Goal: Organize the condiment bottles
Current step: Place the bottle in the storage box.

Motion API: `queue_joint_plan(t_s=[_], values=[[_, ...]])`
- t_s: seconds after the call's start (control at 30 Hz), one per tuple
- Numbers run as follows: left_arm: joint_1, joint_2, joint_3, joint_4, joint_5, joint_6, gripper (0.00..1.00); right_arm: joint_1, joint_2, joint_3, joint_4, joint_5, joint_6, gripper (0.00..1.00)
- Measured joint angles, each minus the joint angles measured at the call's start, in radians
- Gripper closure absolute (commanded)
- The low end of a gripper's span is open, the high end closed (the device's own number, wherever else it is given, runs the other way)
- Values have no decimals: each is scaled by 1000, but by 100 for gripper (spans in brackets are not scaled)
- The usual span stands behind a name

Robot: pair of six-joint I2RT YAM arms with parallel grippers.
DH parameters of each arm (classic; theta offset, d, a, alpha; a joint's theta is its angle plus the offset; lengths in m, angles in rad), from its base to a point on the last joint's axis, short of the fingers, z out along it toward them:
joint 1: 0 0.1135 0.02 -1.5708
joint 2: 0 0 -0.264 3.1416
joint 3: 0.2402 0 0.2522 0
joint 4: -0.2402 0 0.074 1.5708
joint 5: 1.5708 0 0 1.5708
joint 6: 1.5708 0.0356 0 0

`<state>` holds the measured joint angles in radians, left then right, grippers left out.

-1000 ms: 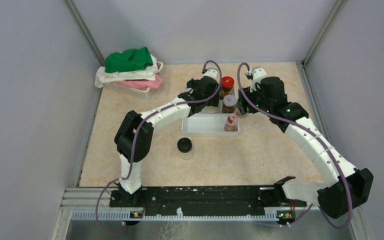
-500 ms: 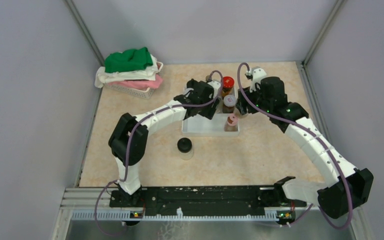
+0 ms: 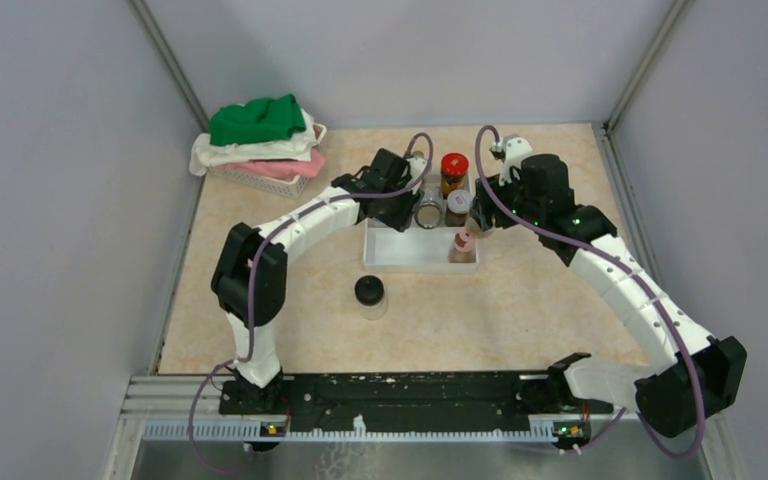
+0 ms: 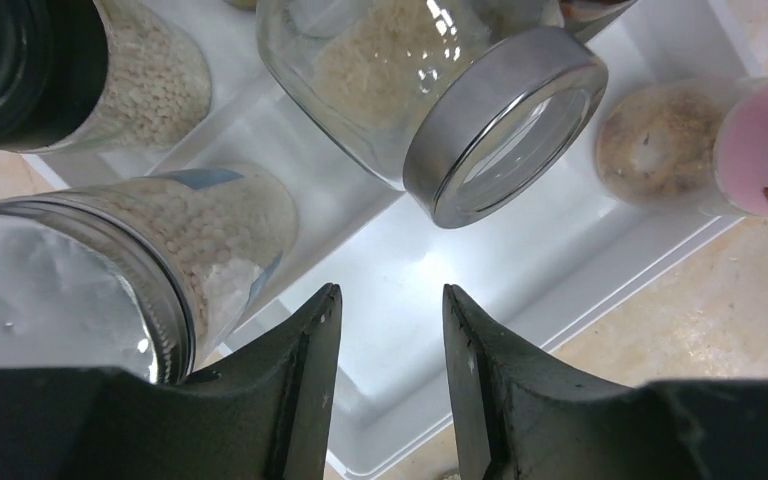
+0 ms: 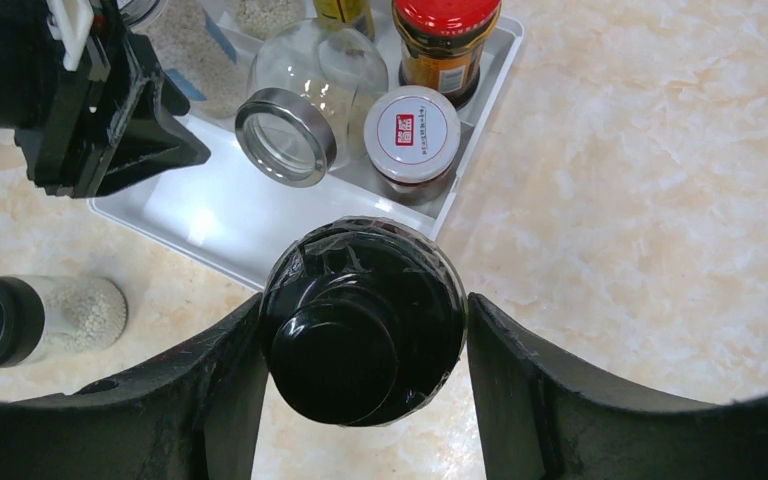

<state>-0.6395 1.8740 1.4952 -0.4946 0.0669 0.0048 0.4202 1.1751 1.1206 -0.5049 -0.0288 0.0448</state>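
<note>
A white stepped tray [image 3: 400, 255] holds a red-capped jar [image 3: 453, 170], a white-red-capped jar [image 3: 458, 205], a pink-capped bottle [image 3: 464, 243] and a silver-capped glass jar [image 3: 428, 210]. The silver-capped jar tilts with its lid toward the tray's front. My left gripper [image 3: 407, 213] is open and empty above the tray's low step [image 4: 430, 330], just left of the silver-capped jar [image 4: 505, 125]. My right gripper [image 5: 365, 310] is shut on a black-capped bottle [image 5: 360, 320] just right of the tray. A black-capped jar of white grains [image 3: 369, 295] stands on the table in front of the tray.
A basket of folded green, white and pink cloths [image 3: 260, 140] sits at the back left. In the left wrist view two more jars of white grains [image 4: 110, 290] stand at the tray's left end. Grey walls close in the table on three sides.
My left gripper has moved toward the front of the tray, and the silver-capped jar now shows in the tray. The right arm has not moved.
</note>
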Motion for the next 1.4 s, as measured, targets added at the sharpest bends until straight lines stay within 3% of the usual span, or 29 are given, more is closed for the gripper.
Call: queue_joint_plan(t_s=[0.13, 0.2, 0.27, 0.73, 1.13, 1.4], values=[[0, 0, 38, -9, 7, -1, 48, 0, -2, -2, 0, -3, 4, 76], [-3, -3, 50, -7, 22, -1, 35, 0, -2, -2, 1, -3, 4, 76], [-3, -13, 50, -7, 34, 1, 30, 0, -2, -2, 0, -4, 4, 77], [-5, -228, 42, -3, -19, -7, 29, 10, 2, 8, -11, -132, 11, 81], [-3, -367, 12, -49, -207, -67, 26, 238, 180, 170, -5, -162, 10, 83], [3, -499, -15, -121, -267, -113, 26, 310, 341, 176, 116, -160, 12, 86]])
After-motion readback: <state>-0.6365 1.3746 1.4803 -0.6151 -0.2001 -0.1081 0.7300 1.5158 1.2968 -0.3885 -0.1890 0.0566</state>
